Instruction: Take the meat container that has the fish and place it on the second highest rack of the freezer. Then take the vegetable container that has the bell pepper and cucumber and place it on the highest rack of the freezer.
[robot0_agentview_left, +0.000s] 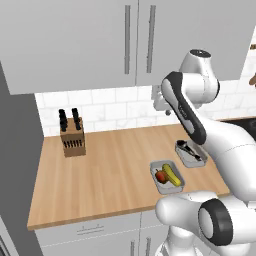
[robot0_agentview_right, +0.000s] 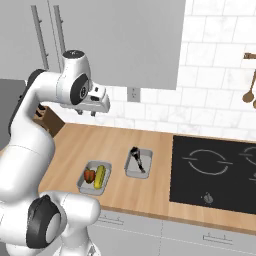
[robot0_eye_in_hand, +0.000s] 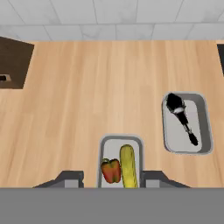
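Containers are sitting side by side on the wooden counter (robot0_agentview_left: 100, 175), near its front edge. The meat container (robot0_eye_in_hand: 187, 124), a shallow grey tray, is holding a dark fish (robot0_eye_in_hand: 181, 114) lying at a slant, and it is resting between the stovetop (robot0_agentview_right: 215, 170) and the other tray, with a strip of bare wood separating them. The vegetable container (robot0_eye_in_hand: 121, 162) is carrying a red bell pepper (robot0_eye_in_hand: 111, 170) and a yellowish cucumber (robot0_eye_in_hand: 127, 166) lying next to each other, touching or nearly so. The gripper (robot0_agentview_right: 86, 112) is hanging high above the counter, well clear of both trays, in front of the tiled wall and below the upper cabinets (robot0_agentview_left: 75, 40). In the hand view its fingers (robot0_eye_in_hand: 70, 178) are standing apart, straddling the vegetable container from above with nothing between them. A knife block (robot0_agentview_left: 72, 135) is standing upright far down the counter toward the tall grey unit at the left, well apart from the trays. Wooden utensils (robot0_agentview_right: 248, 90) are hanging on the wall beyond the stovetop.
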